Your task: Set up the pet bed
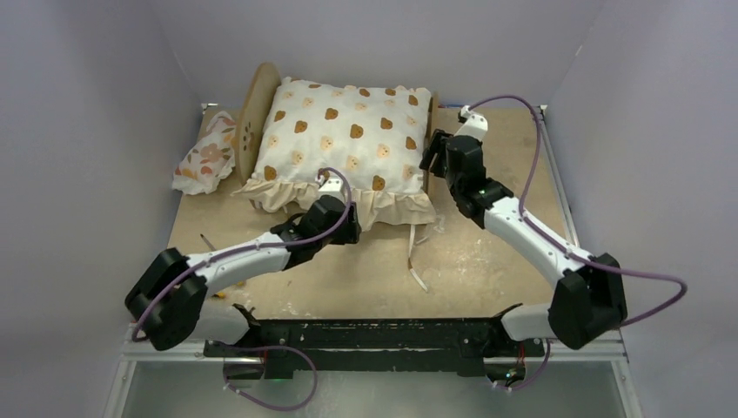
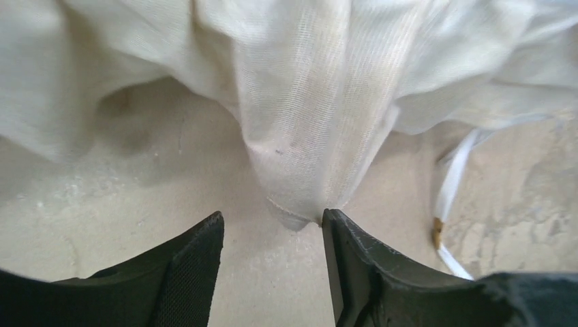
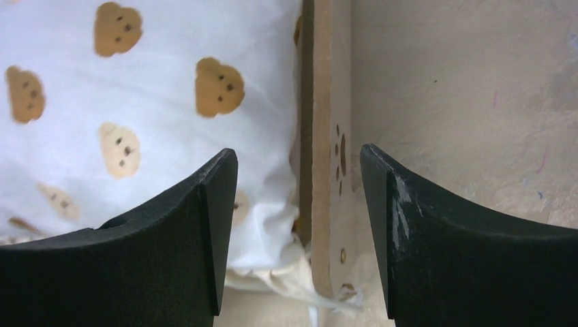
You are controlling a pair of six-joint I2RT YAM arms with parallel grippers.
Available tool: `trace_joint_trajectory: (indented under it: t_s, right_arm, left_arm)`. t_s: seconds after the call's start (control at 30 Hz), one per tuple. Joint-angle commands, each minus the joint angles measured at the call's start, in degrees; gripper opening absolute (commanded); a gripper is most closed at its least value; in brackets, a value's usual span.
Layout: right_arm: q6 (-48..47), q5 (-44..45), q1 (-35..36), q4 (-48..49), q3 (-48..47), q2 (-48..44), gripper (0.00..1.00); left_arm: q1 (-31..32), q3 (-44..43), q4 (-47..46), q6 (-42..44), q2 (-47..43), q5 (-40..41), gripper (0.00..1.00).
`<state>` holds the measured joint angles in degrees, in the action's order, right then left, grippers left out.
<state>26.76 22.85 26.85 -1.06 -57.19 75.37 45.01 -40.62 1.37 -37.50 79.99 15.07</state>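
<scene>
The pet bed stands at the back of the table, its rounded wooden headboard point(image 1: 253, 113) on the left. A large cream bear-print cushion point(image 1: 348, 139) lies over it and hides the base. My left gripper point(image 1: 350, 228) is at the cushion's front ruffle point(image 2: 307, 136). It is open point(image 2: 272, 221), and the ruffle's hem hangs just beyond the tips and touches the right fingertip point(image 2: 334, 221). My right gripper point(image 1: 432, 158) is at the bed's right end, open point(image 3: 298, 160). Its fingers straddle the wooden end board point(image 3: 330, 136) with a paw cutout and the cushion's edge point(image 3: 266, 170), with gaps on both sides.
A small floral ruffled pillow point(image 1: 207, 161) lies on the table left of the headboard. White tie ribbons point(image 1: 414, 257) trail from the cushion onto the table point(image 1: 487, 261) in front, also seen as a white ribbon point(image 2: 453, 184) right of my left fingers. Walls close in on both sides.
</scene>
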Motion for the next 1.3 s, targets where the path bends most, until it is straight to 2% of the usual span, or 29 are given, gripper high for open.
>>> trace_joint_trajectory:
  t_s: [0.0,0.07,0.17,0.3,0.4,0.53,0.6,0.63,0.77,0.83,0.9,0.97,1.07,1.27]
  right_arm:
    - [-1.4,6.6,-0.7,1.1,-6.1,7.0,0.69]
    - [-1.4,6.7,-0.7,-0.6,-7.8,10.0,0.67]
    - [-0.1,7.6,-0.8,-3.7,-10.4,14.3,0.58]
    - [2.5,10.0,-0.5,-8.6,-10.4,15.9,0.28]
    - [5.9,11.4,1.5,-13.0,-8.4,14.5,0.1]
    - [13.9,15.0,10.8,-20.1,-4.3,8.4,0.05]
    - [18.3,14.2,15.5,-22.5,-1.7,4.3,0.08]
    - [19.2,12.8,17.2,-22.8,-0.4,1.8,0.13]
    - [19.5,7.5,20.3,-23.7,3.0,-8.0,0.41]
    - [14.3,6.9,19.5,-24.7,0.9,-11.1,0.56]
    - [6.7,8.3,15.7,-24.3,-4.2,-11.0,0.61]
    - [-1.4,1.3,7.4,-22.2,-11.0,-8.2,0.63]
    - [-8.6,-6.9,-3.5,-17.7,-18.2,-0.2,0.66]
    - [-15.6,-15.9,-12.3,-15.6,-37.0,22.9,0.68]
  left_arm:
    - [-2.9,0.1,6.2,0.0,-8.4,-1.8,0.56]
    - [-3.5,-0.3,8.3,0.2,-11.7,-0.5,0.6]
    - [-4.4,-0.8,10.7,0.0,-14.8,1.9,0.64]
    - [-5.0,-0.9,12.7,-2.3,-17.6,5.3,0.68]
    - [-5.2,-0.1,13.2,-4.0,-18.9,8.6,0.67]
    - [-5.4,3.1,12.7,-7.5,-21.0,15.1,0.64]
    - [-5.6,4.8,13.1,-9.4,-22.0,18.4,0.64]
    - [-5.6,5.7,13.4,-10.2,-22.5,19.8,0.64]
    - [-6.0,7.4,17.0,-13.3,-24.6,24.1,0.64]
    - [-6.1,7.6,19.7,-15.0,-26.0,26.0,0.64]
    - [-6.1,7.5,21.8,-16.0,-27.3,27.2,0.64]
    - [-6.1,6.9,24.6,-17.0,-27.7,28.5,0.66]
    - [-6.1,6.2,28.8,-20.1,-27.7,29.5,0.68]
    - [-6.1,8.7,30.4,-25.1,-27.1,31.2,0.68]
